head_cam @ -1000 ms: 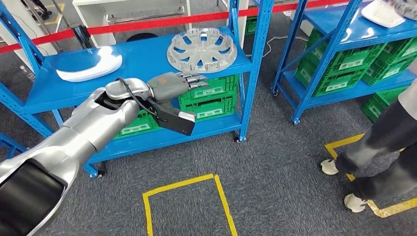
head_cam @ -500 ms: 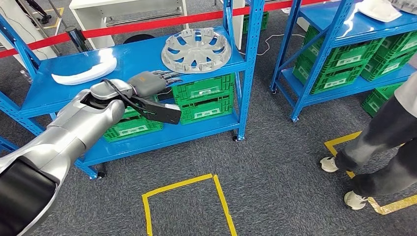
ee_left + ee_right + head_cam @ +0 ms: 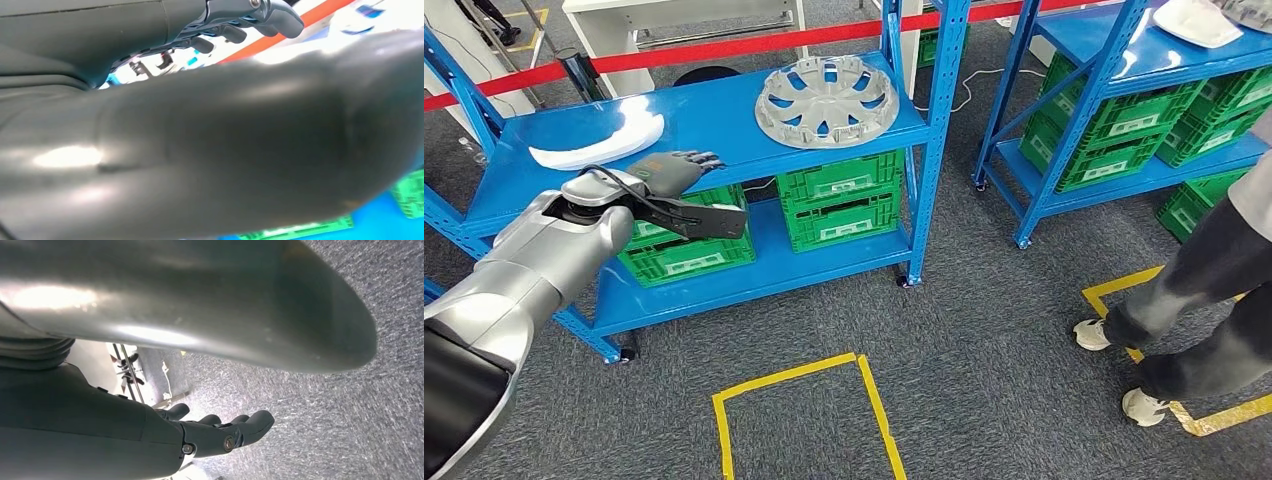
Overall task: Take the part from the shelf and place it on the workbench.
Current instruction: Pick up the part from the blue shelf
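A white curved part (image 3: 596, 141) lies at the left of the blue shelf's top board (image 3: 714, 120). A silver wheel cover (image 3: 826, 96) lies at that board's right end. My left hand (image 3: 676, 168) reaches over the board's front edge between the two, closer to the white part, fingers stretched out and holding nothing. In the left wrist view the thick grey thumb (image 3: 225, 140) covers most of the picture, with dark fingers (image 3: 260, 15) beyond it. My right hand (image 3: 150, 440) hangs over grey carpet, its fingers (image 3: 240, 427) loosely extended and empty.
Green crates (image 3: 839, 205) stand on the lower shelf board. A second blue shelf (image 3: 1124, 110) with green crates stands to the right. A person's legs (image 3: 1194, 300) are at the right edge. Yellow floor tape (image 3: 799, 410) marks a square; red barrier tape (image 3: 724, 45) runs behind.
My left hand has swung left along the shelf front, away from the wheel cover and toward the white part. The view has shifted slightly as well.
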`<action>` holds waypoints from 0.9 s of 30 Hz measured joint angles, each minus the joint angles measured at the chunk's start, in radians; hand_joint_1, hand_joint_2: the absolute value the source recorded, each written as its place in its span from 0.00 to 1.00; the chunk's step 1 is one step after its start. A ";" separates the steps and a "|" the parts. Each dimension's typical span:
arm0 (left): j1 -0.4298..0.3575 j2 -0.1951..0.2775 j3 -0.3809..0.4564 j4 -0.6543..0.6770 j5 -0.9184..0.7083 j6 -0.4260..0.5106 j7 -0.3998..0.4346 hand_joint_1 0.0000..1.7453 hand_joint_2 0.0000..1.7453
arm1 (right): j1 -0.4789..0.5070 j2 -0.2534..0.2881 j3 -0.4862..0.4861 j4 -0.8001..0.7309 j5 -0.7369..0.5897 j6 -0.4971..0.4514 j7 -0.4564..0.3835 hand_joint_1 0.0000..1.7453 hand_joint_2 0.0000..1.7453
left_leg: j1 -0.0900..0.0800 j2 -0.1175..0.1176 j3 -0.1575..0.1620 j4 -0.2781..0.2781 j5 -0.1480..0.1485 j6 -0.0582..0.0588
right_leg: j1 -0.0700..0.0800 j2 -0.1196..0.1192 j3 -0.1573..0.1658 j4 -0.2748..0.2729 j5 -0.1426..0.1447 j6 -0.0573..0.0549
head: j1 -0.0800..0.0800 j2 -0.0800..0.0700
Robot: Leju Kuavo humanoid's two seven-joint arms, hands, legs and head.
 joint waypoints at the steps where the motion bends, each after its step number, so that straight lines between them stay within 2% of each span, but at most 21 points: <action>1: 0.000 0.006 0.002 0.002 0.001 0.003 0.006 0.00 0.00 | 0.001 0.000 0.000 0.000 0.000 -0.001 0.000 0.00 0.00 | 0.000 0.000 0.001 0.000 0.000 0.000 | 0.000 0.000 0.000 0.000 0.000 0.000 | 0.000 0.000; 14: -0.001 0.064 0.037 0.017 -0.002 0.009 0.077 0.00 0.00 | 0.007 0.000 -0.002 0.000 -0.003 -0.007 0.000 0.00 0.00 | 0.000 0.000 0.004 0.001 0.000 0.001 | 0.000 0.000 0.001 -0.002 0.001 0.002 | 0.000 0.000; 27: 0.000 0.120 0.078 0.022 0.004 0.037 0.063 0.00 0.00 | 0.008 0.005 -0.007 0.000 -0.002 -0.017 0.000 0.00 0.00 | 0.000 0.000 0.004 0.001 0.000 0.001 | 0.000 -0.001 0.001 -0.002 0.001 0.002 | 0.000 0.000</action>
